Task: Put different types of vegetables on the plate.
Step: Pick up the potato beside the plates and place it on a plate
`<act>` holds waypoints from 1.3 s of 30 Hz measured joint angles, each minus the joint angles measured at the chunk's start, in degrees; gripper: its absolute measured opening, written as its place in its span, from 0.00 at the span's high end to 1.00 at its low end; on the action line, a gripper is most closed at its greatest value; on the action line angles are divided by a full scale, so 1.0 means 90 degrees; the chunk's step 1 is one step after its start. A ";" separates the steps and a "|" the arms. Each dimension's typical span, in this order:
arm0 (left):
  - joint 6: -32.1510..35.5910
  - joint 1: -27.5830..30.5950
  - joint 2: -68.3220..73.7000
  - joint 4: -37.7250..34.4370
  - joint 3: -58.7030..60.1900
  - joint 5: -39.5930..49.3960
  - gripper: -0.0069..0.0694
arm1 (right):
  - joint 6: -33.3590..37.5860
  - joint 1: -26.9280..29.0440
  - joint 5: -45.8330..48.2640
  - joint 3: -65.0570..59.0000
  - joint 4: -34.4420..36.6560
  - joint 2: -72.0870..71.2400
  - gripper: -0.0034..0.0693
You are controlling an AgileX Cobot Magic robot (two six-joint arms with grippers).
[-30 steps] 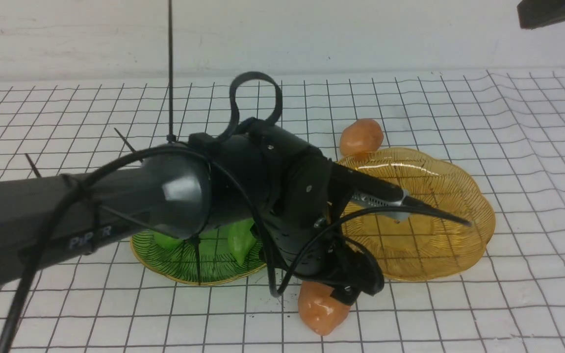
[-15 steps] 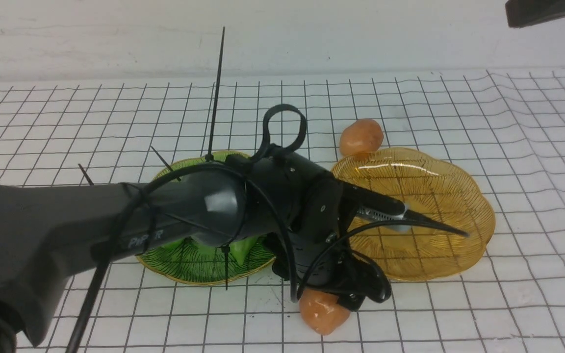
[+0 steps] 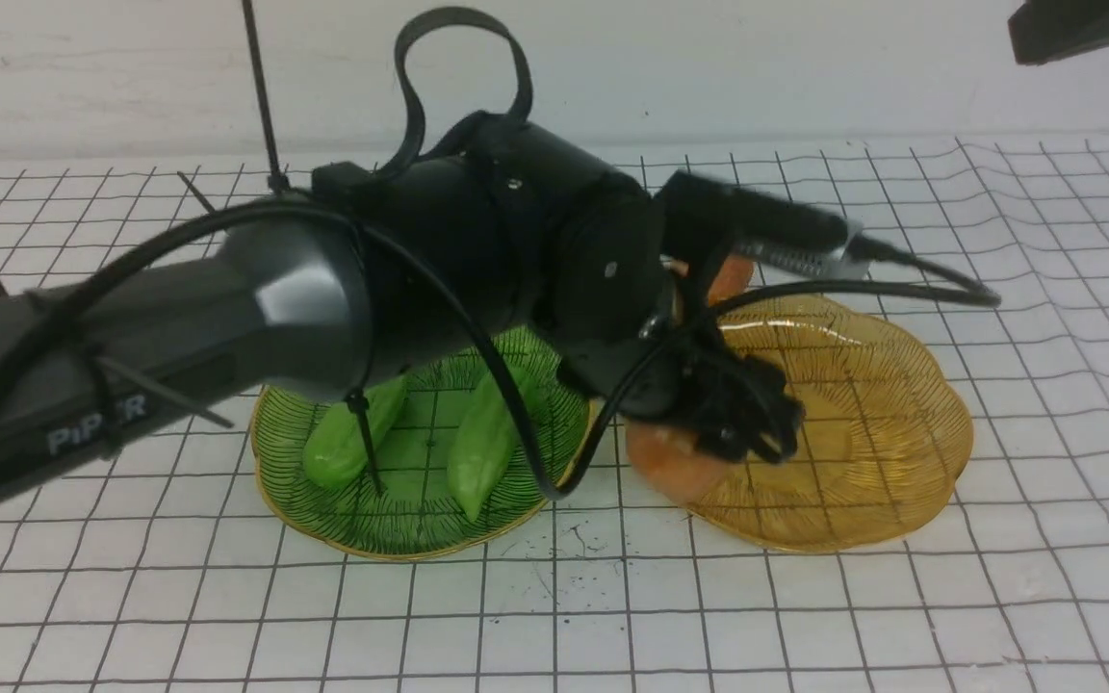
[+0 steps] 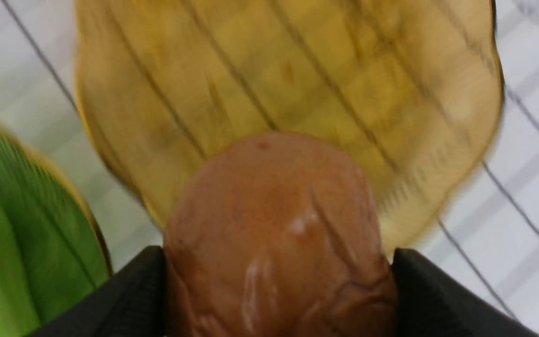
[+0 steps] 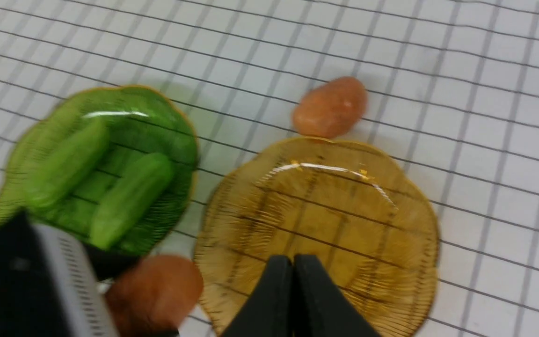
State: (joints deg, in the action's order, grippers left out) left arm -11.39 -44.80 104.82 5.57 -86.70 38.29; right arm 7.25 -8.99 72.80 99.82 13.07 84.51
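Left gripper [image 3: 737,419] clamps potato [image 4: 274,224] over amber plate [image 3: 901,462] rim. Release here risks roll-off onto table [image 3: 805,616]. Right gripper [image 5: 293,276] closed, empty.

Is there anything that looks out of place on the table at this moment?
One potato lies on the table beside the far rim of the amber plate, not on any plate. Nothing looks spilled or damaged.

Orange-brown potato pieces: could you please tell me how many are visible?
2. One potato is held in the left gripper at the amber plate's left edge; the other potato lies on the table beyond that plate's far rim. The arm could hide more.
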 joint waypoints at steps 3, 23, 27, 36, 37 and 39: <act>-0.0061 0.0000 0.0190 0.0200 -0.0059 -0.0427 0.21 | -0.0230 0.0000 0.0000 0.0000 -0.0253 0.0119 0.97; -0.0782 0.0000 0.1741 0.0635 -0.1468 0.0378 0.13 | -0.0640 0.0007 -0.1186 0.0000 -0.0537 0.1038 0.97; -0.0782 0.0000 0.1741 0.0663 -0.1646 0.0794 0.16 | -0.0640 0.0133 -0.1249 0.0000 -0.0177 0.1214 0.97; -0.0190 0.0070 0.1735 0.0953 -0.2244 0.3004 0.44 | -0.0753 0.0636 -0.1678 0.0000 0.0502 0.1385 0.97; -0.0140 0.0080 0.1735 0.0975 -0.2260 0.3061 0.49 | -0.0764 0.0674 -0.1694 0.0000 0.0538 0.1399 0.97; -0.0061 0.0258 0.1682 0.1106 -0.2360 0.3413 0.74 | -0.0857 0.0862 -0.1870 0.0000 0.0814 0.1598 0.97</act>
State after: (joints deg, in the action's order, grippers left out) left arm -11.94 -42.48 119.96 15.52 -107.95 69.00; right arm -0.46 -1.24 55.97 99.82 20.39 98.90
